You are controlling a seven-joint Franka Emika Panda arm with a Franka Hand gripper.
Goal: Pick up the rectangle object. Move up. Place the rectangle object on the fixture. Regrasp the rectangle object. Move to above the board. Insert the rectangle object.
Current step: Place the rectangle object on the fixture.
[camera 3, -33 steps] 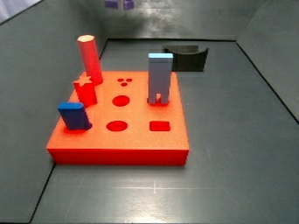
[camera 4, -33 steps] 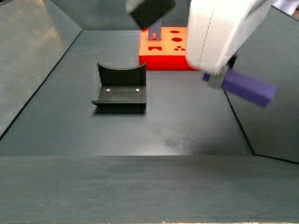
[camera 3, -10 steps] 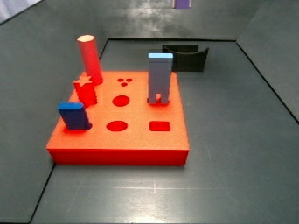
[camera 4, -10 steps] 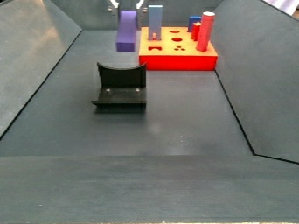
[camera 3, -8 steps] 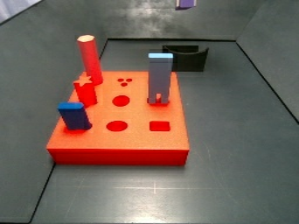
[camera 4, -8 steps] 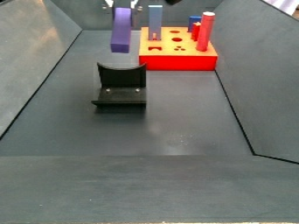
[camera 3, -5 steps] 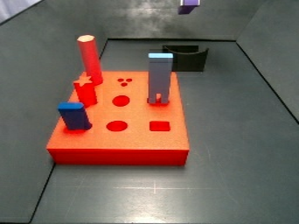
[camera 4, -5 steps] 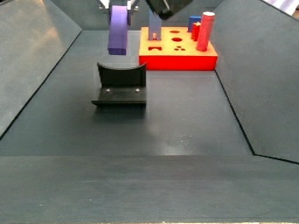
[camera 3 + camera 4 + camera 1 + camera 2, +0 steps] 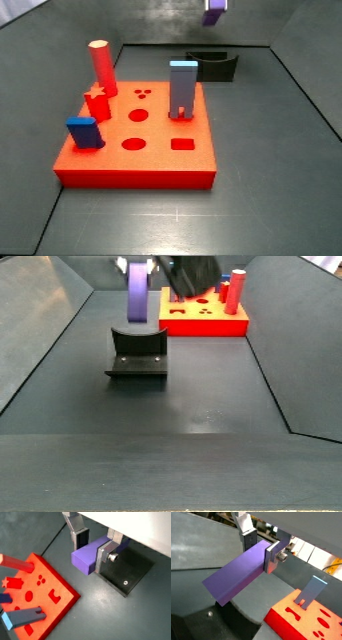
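Gripper (image 9: pixel 92 548) fingers (image 9: pixel 81 537) clamp the purple rectangle object (image 9: pixel 138 294), hanging tilted above the black fixture (image 9: pixel 136 354) at upper left in a side view; a straight, slow descent should seat it squarely in the notch.

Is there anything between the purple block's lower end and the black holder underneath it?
Nothing. In a side view the purple block, shut in the claw, hangs tilted just above the black holder, with only bare grey floor showing in the gap.
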